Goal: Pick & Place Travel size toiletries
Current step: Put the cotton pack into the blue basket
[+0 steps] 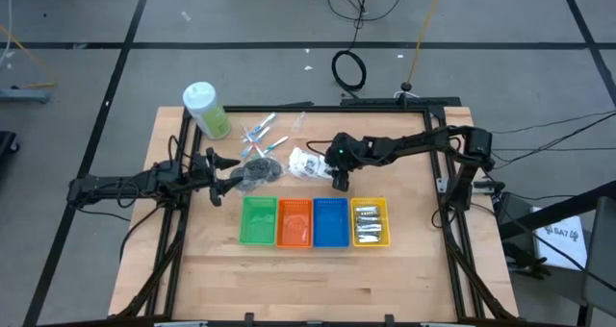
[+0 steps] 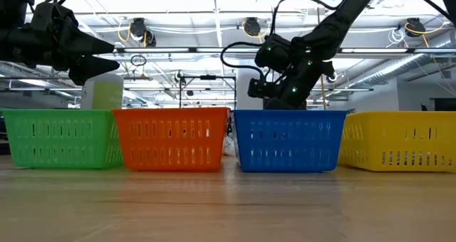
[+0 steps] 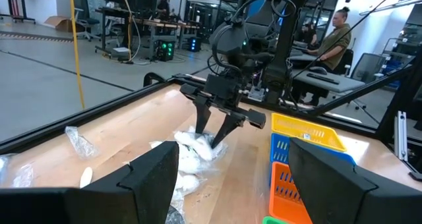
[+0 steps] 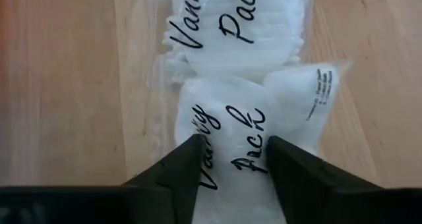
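The right end effector [image 4: 231,159] is lowered over the cluster of white packets [image 1: 306,162] near the centre of the high view, and its two fingers [image 4: 181,163] are seen apart, straddling one packet [image 4: 227,145] printed "Vanity Pack"; the pads sit at the packet's two sides, but a firm clamp cannot be confirmed, so the packet is judged to be lined up for a pinch rather than already lifted. In the right wrist view three packets are counted: the one between the fingers, a second one [image 4: 237,26] beyond it, and a smaller one [image 4: 306,99] overlapping beside it. The left end effector [image 1: 223,178] is held open and idle at the left-centre of the high view, just beside the dark clear pouch [image 1: 255,171], presumably kept back so the two arms do not cross. Above the pouch, several thin blue-green-white sticks [image 1: 262,131] lie scattered; their exact number cannot be told. A large pale-green bottle [image 1: 206,110] stands at the upper left of the desk [image 1: 404,279]. Four bins are lined up side by side at the lower centre, apparently as sorting targets: a green bin [image 1: 258,221], an orange bin [image 1: 295,222], a blue bin [image 1: 330,222] and a yellow bin [image 1: 370,221], the last already holding short silver-grey tubes [image 1: 369,231], roughly four.
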